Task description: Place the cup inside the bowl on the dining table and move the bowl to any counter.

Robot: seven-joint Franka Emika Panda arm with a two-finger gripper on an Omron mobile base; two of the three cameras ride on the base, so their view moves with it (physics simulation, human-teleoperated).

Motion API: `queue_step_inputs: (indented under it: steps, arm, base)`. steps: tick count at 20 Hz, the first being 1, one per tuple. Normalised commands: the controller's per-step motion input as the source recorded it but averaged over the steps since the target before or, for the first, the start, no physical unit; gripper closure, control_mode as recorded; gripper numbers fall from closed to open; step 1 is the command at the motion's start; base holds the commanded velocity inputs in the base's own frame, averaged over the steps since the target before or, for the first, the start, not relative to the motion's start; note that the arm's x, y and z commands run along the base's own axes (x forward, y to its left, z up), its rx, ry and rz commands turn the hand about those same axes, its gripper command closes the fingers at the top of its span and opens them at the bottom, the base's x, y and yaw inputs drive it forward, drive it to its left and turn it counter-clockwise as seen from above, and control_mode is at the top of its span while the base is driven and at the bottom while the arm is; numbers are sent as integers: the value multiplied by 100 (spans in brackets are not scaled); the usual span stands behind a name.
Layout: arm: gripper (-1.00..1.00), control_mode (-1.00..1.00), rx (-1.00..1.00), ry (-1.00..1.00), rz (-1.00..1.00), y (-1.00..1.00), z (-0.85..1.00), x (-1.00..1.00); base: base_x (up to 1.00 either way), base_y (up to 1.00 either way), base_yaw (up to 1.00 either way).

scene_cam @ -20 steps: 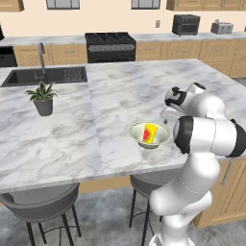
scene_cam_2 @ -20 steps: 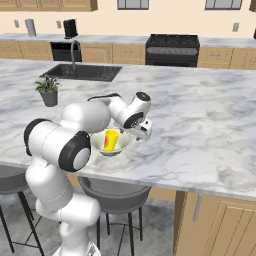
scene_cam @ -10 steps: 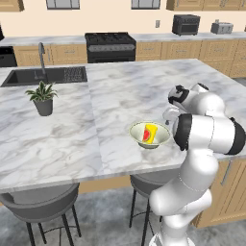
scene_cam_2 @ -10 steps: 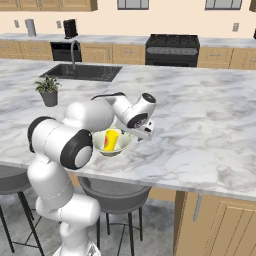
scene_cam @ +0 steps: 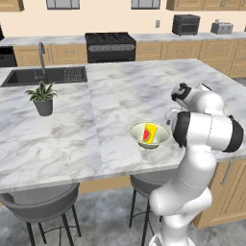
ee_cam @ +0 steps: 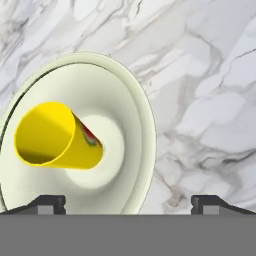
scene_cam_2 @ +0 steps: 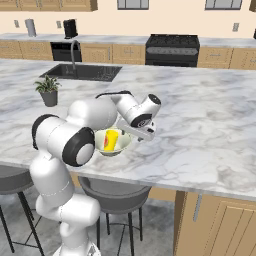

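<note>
cup (ee_cam: pixel 55 136) inside bowl (ee_cam: pixel 131 125), tool (ee_cam: pixel 128 202) open

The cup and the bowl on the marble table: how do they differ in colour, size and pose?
Colour: the cup is bright yellow with a red patch, the bowl is plain pale cream-green.
Size: the cup is much smaller and fits inside the bowl.
Pose: the cup stands nearly upright, leaning slightly, the bowl stands upright on the dining table.
Both are round, open vessels.
</note>
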Motion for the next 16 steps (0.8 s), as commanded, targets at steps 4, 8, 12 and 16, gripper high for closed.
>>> queue_step_inputs:
  steps: [4,8,12,16]
  arm:
    - [-100,-100,3,0,0,0,0,0]
    - [-100,-100,0,0,0,0,-6,0]
    - [-100,-100,0,0,0,0,-16,0]
    - [-100,-100,0,0,0,0,-27,0]
  base:
    - [0,0,0]
    - [0,0,0]
    - [0,0,0]
    - [0,0,0]
